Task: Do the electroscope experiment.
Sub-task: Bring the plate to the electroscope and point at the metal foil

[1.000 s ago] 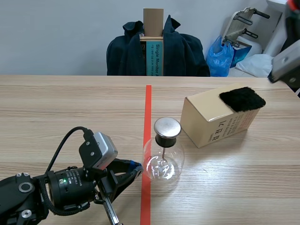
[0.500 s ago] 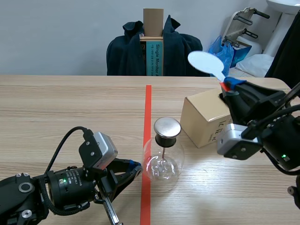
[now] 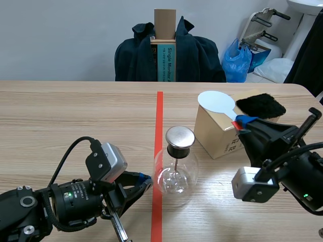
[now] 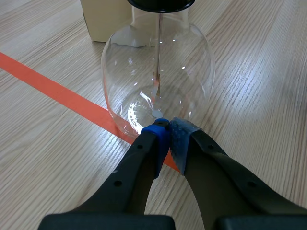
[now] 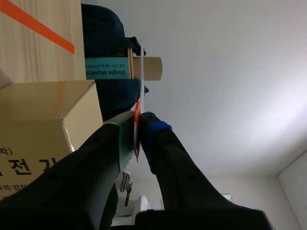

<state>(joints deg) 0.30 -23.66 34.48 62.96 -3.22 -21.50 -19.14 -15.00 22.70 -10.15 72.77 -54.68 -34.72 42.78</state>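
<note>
The electroscope (image 3: 174,174), a round clear glass flask with a flat metal cap (image 3: 180,136) on a black stopper, stands upright on the wooden worktop (image 3: 75,116). Its edge overlaps the orange-red tape line (image 3: 159,116). A thin rod (image 4: 157,52) hangs from the stopper down into the flask.

The left pincer (image 3: 144,180) lies low on the worktop at the electroscope's left. Its blue-padded tips are pressed together with nothing between them, right at the base of the glass; the wrist view does not settle whether they touch it.

Just behind the electroscope and to its right sits a cardboard box (image 3: 217,133), with a black fur pad (image 3: 260,106) lying on the end farthest from the electroscope.

The right pincer (image 3: 242,122) hangs to the electroscope's right, in front of the box. It is clamped on the red-marked handle of a white paddle (image 3: 217,102), whose round blade reaches toward the electroscope over the box's near top corner, higher than the metal cap and apart from it.

Well beyond the electroscope, past the worktop's far edge, a chair (image 3: 169,55) is draped with a dark jacket.
</note>
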